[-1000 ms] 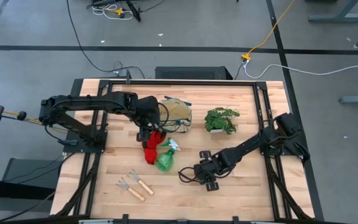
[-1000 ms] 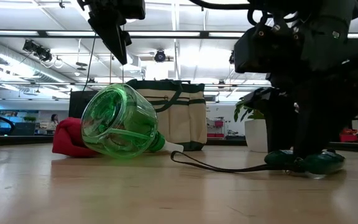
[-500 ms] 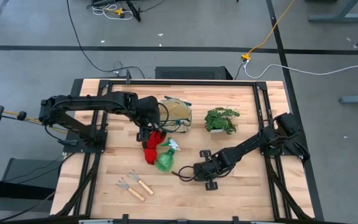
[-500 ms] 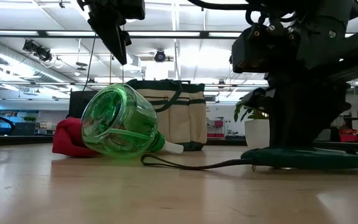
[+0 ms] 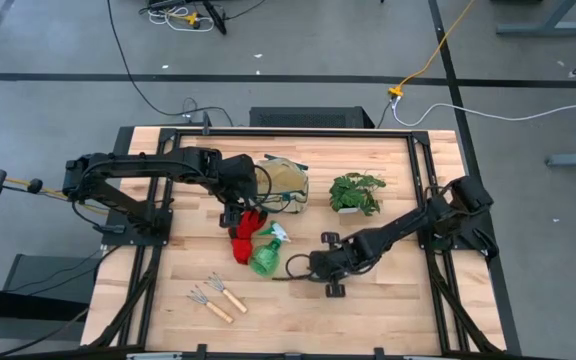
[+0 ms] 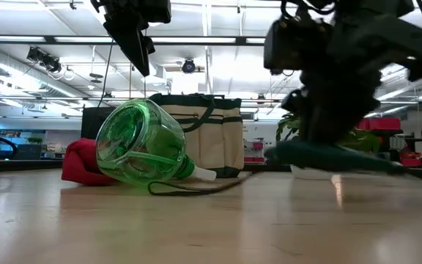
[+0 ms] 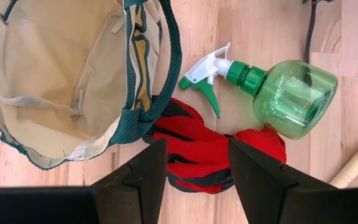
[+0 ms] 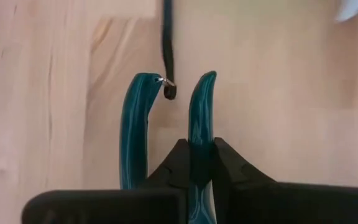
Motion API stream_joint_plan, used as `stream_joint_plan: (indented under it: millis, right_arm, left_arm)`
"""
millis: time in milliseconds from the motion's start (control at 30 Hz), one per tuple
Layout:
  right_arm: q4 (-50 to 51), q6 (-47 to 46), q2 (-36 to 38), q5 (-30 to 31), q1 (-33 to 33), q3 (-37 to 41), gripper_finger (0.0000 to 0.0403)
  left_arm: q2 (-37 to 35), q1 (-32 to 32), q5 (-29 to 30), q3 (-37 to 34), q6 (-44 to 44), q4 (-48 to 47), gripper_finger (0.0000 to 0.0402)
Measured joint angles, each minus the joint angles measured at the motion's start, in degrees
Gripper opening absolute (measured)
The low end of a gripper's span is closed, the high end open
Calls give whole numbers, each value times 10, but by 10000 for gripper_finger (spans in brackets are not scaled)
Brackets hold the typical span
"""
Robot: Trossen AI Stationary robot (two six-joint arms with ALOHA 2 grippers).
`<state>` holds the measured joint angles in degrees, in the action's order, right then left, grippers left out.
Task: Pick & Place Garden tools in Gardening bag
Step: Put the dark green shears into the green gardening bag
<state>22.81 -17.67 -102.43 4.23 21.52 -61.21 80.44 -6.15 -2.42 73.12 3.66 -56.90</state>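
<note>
My right gripper (image 5: 320, 268) is shut on the green-handled pruning shears (image 6: 328, 155), which hang just above the table right of the spray bottle. The green spray bottle (image 5: 266, 255) lies on its side beside the red gloves (image 5: 246, 235). My left gripper (image 7: 194, 168) hovers open above the gloves, touching nothing. The cream gardening bag (image 5: 283, 180) stands on the table behind them, its mouth facing up. Two wooden-handled rakes (image 5: 218, 295) lie near the front left. My right gripper pinches one handle of the shears (image 8: 202, 134) between its two fingers, and the handle runs forward out of the grip. The other handle (image 8: 133, 124) stands free beside it. The shears are lifted clear, nearly level. Their black cord (image 6: 189, 188) trails slack onto the table.
A leafy potted plant (image 5: 356, 192) stands right of the bag, just beyond my right arm. The bare wooden tabletop (image 5: 398, 310) stretches along the front right. Black frame rails (image 5: 438, 250) border the table's sides.
My right gripper has turned the shears about on the table, then lifted them clear, moving a little toward the far edge and the spray bottle. The cord's loop has been dragged along the table toward the bottle.
</note>
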Motion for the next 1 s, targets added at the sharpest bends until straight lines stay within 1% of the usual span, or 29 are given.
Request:
stream_joint_plan:
  millis: [367,633,800,933,1000]
  right_arm:
    - [-5,31,78,34,-40,0,22]
    - [-13,37,136,105,-68,0,22]
    - [-42,48,159,131,-91,0,22]
    - [-85,71,174,134,-114,0,22]
    - [-105,83,181,145,-125,0,22]
  left_arm:
    - [0,0,0,0,0,0,177]
    - [0,0,0,0,0,0,177]
    - [0,0,0,0,0,0,177]
    - [0,0,0,0,0,1,177]
    - [0,0,0,0,0,1,177]
